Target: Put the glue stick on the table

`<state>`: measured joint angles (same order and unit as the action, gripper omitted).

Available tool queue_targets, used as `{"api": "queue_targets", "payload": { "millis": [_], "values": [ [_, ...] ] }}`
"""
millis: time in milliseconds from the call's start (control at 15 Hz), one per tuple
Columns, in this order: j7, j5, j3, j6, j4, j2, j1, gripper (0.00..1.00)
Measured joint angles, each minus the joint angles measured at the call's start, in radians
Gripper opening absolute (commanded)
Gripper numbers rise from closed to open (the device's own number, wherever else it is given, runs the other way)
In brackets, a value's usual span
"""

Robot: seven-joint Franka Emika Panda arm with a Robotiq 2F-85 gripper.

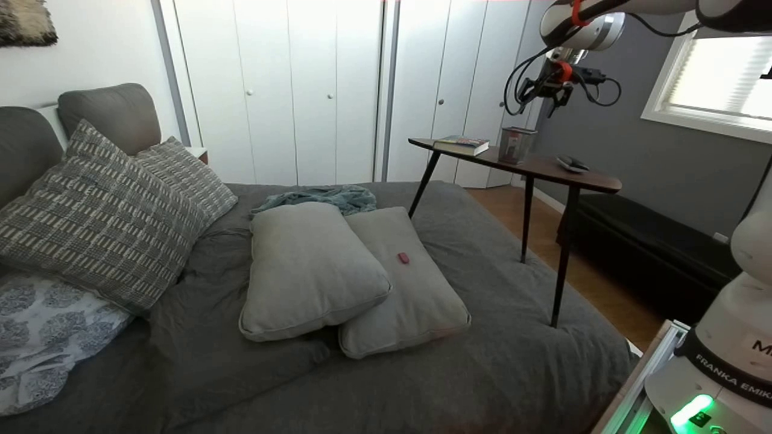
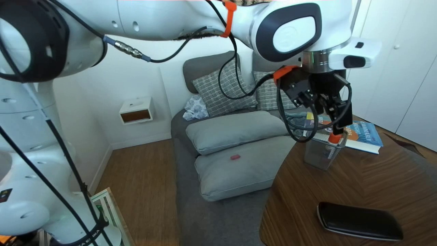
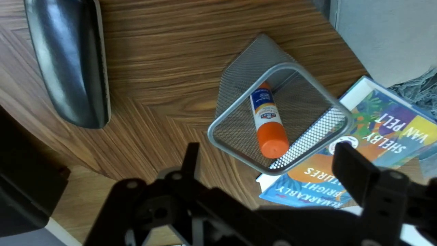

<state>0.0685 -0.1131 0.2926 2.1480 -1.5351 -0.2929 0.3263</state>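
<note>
Glue stick (image 3: 269,119) inside mesh cup (image 3: 242,78) on table (image 3: 153,68); label (image 3: 265,105) readable in wrist view only. Pink piece (image 2: 235,157) on pillow (image 2: 244,174), left of table, shows in both exterior views alone. Wrist view, left to right: black case (image 3: 68,65); cup with leaning stick, long axis running upper left to lower right, orange cap (image 3: 272,140) toward rim; book (image 3: 392,136). Fingers (image 3: 353,171) spread wide above cup, released.

You're in a home bedroom: an exterior view shows a bed (image 1: 392,386) lower centre, patterned pillows (image 1: 102,223) left, closet doors (image 1: 265,132) upper centre.
</note>
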Motion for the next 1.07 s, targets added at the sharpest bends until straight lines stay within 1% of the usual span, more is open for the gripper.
{"api": "queue_targets", "payload": {
  "millis": [67,133,200,400,467,533,600,667,800,933,1067],
  "values": [
    [0.000,0.000,0.000,-0.010,0.027,-0.025,0.008,0.80],
    [0.001,-0.001,0.000,-0.019,0.057,-0.052,0.015,0.78],
    [0.002,-0.001,-0.002,-0.029,0.087,-0.078,0.022,0.77],
    [0.008,-0.002,-0.010,-0.055,0.174,-0.147,0.029,0.68],
    [0.011,-0.002,-0.015,-0.069,0.202,-0.167,0.030,0.61],
    [0.019,-0.002,-0.020,-0.086,0.231,-0.188,0.029,0.57],
    [0.028,-0.002,-0.024,-0.106,0.256,-0.204,0.029,0.47],
    [0.041,-0.001,-0.026,-0.128,0.280,-0.219,0.029,0.46],
    [0.072,-0.001,-0.026,-0.165,0.316,-0.239,0.030,0.53],
    [0.104,-0.001,-0.023,-0.183,0.334,-0.245,0.030,0.64],
    [0.128,-0.001,-0.019,-0.191,0.340,-0.245,0.031,0.62]
  ]
}}
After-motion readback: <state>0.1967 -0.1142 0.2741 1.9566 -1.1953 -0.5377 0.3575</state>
